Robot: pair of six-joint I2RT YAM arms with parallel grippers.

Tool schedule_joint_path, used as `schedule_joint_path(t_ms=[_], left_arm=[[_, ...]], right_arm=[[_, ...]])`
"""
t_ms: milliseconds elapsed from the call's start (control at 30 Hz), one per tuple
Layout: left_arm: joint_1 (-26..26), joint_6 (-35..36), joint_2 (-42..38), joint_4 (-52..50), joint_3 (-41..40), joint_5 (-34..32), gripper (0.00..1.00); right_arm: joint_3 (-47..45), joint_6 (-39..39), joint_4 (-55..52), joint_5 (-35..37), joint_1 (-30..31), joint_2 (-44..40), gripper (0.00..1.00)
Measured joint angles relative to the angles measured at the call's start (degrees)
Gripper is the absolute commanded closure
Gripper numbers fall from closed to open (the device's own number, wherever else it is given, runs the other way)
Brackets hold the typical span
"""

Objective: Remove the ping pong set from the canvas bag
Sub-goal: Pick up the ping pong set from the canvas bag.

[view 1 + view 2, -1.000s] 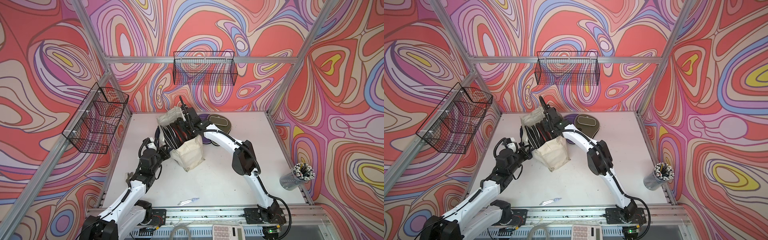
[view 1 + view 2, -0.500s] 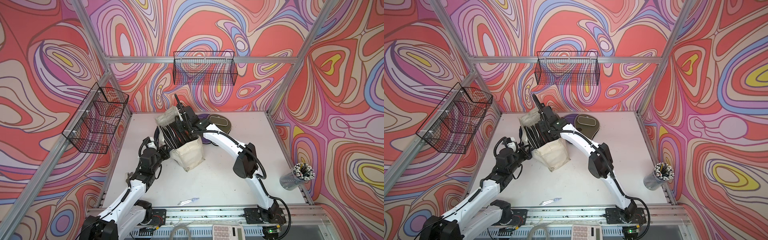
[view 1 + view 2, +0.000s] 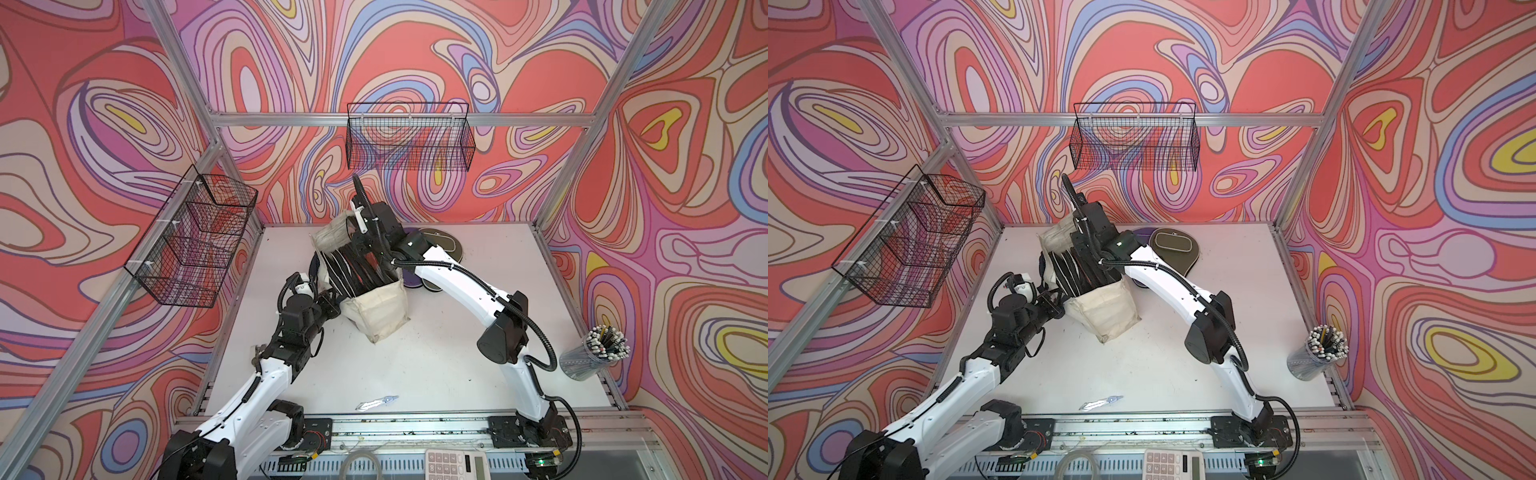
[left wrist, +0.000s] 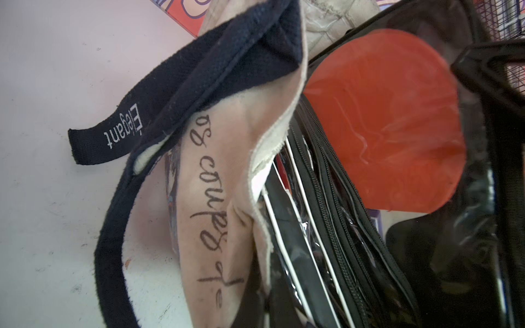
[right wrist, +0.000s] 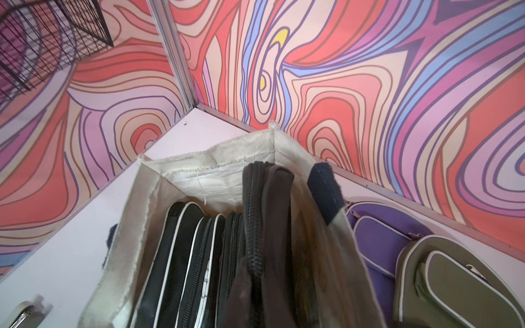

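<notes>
canvas bag stands mouth up on the worktop, toward the back and left of centre in both top views; soft cream walls, sagging; packed tight with upright black zip cases with white piping; ping pong set taken to be the dark case standing proud of the others, next to the bag wall that faces the purple case

handling, judged: set looks light, flat, fairly stiff from the paddles inside; red paddle shows through a glossy clear panel, likely slippery; better hold is the zipper seam along the top rim; tight packing means drag on the neighbours; bag is limp and would probably rise with the case unless held down; navy strap hangs loose over the side, could snag

right arm arches over from the right, elbow high, wrist pitched down into the bag mouth; right tool pressed together, apparently pinching that case's zipper edge; fingertips hidden

left arm reaches in low from the front left; left tool pressed together, touching the bag's upper rim; cannot tell if fabric is pinched

purple case and olive case lie flat just beside the bag
</notes>
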Motion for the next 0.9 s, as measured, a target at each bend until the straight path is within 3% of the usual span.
schedule_joint_path(t_ms=[500,900], left_arm=[[0.00,0.02,0.20,0.26,0.00,0.02,1.00],[-0.22,0.26,0.20,0.22,0.00,-0.09,1.00]], right_arm=[[-0.15,-1.75,2.67,2.69,0.48,-5.75,1.00],[-0.83,-2.08,6.71,5.09,0.48,-16.02,1.00]])
